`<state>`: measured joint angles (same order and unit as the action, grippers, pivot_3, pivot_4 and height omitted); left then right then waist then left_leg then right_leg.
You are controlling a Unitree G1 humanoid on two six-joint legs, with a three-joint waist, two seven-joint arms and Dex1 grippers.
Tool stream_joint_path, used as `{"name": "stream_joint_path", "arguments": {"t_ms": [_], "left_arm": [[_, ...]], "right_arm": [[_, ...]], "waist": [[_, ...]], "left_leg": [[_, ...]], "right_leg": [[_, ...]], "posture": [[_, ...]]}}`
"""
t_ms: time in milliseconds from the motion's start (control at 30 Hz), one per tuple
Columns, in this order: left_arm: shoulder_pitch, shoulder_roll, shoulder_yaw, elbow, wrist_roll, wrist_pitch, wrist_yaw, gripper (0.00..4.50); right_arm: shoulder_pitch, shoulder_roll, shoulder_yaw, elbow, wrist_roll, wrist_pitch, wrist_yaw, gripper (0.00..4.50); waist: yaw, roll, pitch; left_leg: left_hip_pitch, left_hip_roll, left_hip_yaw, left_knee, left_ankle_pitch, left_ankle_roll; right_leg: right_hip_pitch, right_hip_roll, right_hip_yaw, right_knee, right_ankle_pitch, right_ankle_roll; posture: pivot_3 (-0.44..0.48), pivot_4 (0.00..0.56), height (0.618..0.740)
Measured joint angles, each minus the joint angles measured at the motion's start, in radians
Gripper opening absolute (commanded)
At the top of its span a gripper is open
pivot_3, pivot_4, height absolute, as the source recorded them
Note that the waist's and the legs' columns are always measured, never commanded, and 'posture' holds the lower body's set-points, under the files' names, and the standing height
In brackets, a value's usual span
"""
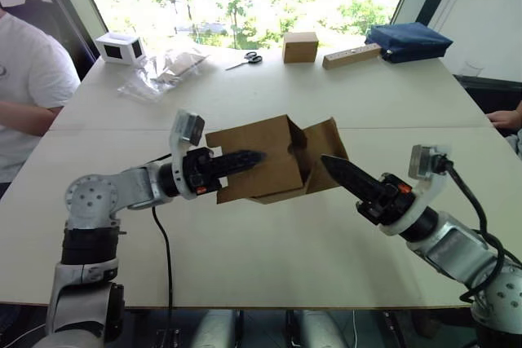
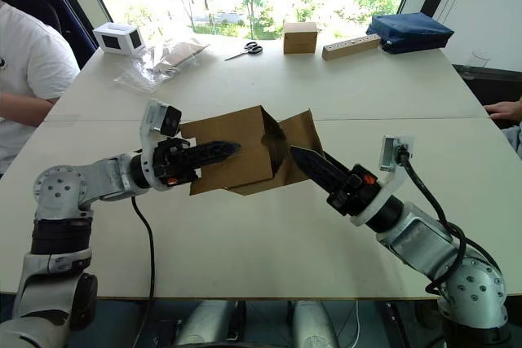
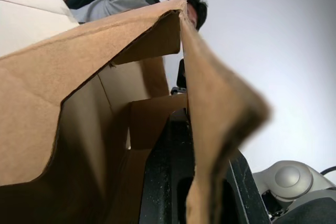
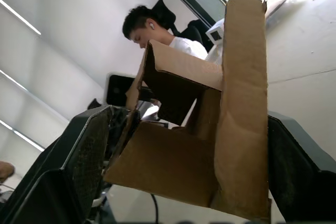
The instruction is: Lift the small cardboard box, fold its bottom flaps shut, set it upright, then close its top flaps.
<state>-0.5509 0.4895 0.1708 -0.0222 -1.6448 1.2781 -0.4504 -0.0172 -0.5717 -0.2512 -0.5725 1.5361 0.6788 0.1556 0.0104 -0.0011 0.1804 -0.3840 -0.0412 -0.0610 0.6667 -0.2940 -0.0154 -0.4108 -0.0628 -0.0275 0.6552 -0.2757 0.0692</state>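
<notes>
Box (image 1: pixel 259 158) held off the table (image 1: pixel 269 250) on its side, long axis across btwn arms. L gripper (image 1: pixel 249 158) pinches its near wall; R gripper (image 1: pixel 333 167), spread wide, at open flap (image 1: pixel 326 152) end, so R is nearer

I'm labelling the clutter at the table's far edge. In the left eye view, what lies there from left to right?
Small white box with a dark front → crumpled clear plastic bags → black-handled scissors → closed brown cardboard cube box → long pale wooden block → dark blue fabric case.
</notes>
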Motion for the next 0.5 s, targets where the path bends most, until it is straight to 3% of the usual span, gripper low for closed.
{"name": "stream_joint_path", "arguments": {"t_ms": [33,133,233,300,400,433,500], "left_arm": [[0.0,0.0,0.0,0.0,0.0,0.0,0.001,0.0],[-0.001,0.002,0.001,0.0,-0.001,-0.002,0.002,0.0],[-0.003,0.001,0.0,0.0,-0.001,-0.003,0.005,0.0],[-0.008,0.0,0.0,0.001,-0.001,-0.003,0.008,0.0],[-0.013,-0.001,0.0,0.006,0.0,-0.004,0.01,0.0],[-0.013,-0.001,0.0,0.007,0.0,-0.004,0.01,0.0],[-0.018,-0.001,0.0,0.022,0.001,-0.004,0.01,0.0]], "right_arm": [[0.002,-0.005,-0.006,0.03,-0.077,-0.023,-0.001,4.23],[0.01,-0.04,-0.072,0.144,-0.299,-0.107,0.012,3.62],[0.002,-0.097,-0.101,0.096,-0.446,-0.17,0.076,2.55],[0.001,-0.128,-0.063,0.036,-0.576,-0.213,0.107,1.79],[0.0,-0.185,0.105,-0.009,-0.975,-0.371,0.127,0.61],[-0.003,-0.187,0.128,-0.012,-1.025,-0.394,0.127,0.28],[-0.031,-0.184,0.184,-0.015,-1.191,-0.463,0.115,0.02]], "waist": [[0.0,0.0,0.0],[0.004,0.0,0.0],[-0.004,0.0,0.0],[-0.007,0.0,0.0],[-0.006,0.001,0.0],[-0.005,0.001,0.0],[-0.004,0.0,0.0]], "left_leg": [[0.0,0.0,0.0,0.0,0.0,0.0],[-0.001,-0.001,0.0,0.0,0.0,0.0],[-0.001,0.001,0.0,0.0,0.0,0.0],[0.0,0.001,0.0,-0.001,0.0,0.0],[0.0,0.001,0.0,-0.001,0.0,-0.001],[0.0,0.001,0.0,-0.001,0.0,-0.001],[0.0,0.001,0.0,-0.001,0.004,-0.007]], "right_leg": [[0.0,0.0,0.0,0.0,0.0,0.0],[0.0,0.0,0.0,-0.001,0.0,0.0],[-0.001,0.001,0.0,-0.001,0.0,0.0],[-0.001,0.002,0.0,-0.001,0.0,0.0],[0.0,0.002,0.0,-0.001,0.0,0.0],[-0.001,0.002,0.0,-0.001,0.0,0.0],[-0.001,0.002,0.0,-0.001,0.0,0.0]], "posture": [[0.0,0.15,0.74],[0.0,0.15,0.74],[0.0,0.15,0.74],[0.0,0.15,0.74],[0.0,0.15,0.74],[0.0,0.15,0.74],[0.0,0.15,0.74]]}}
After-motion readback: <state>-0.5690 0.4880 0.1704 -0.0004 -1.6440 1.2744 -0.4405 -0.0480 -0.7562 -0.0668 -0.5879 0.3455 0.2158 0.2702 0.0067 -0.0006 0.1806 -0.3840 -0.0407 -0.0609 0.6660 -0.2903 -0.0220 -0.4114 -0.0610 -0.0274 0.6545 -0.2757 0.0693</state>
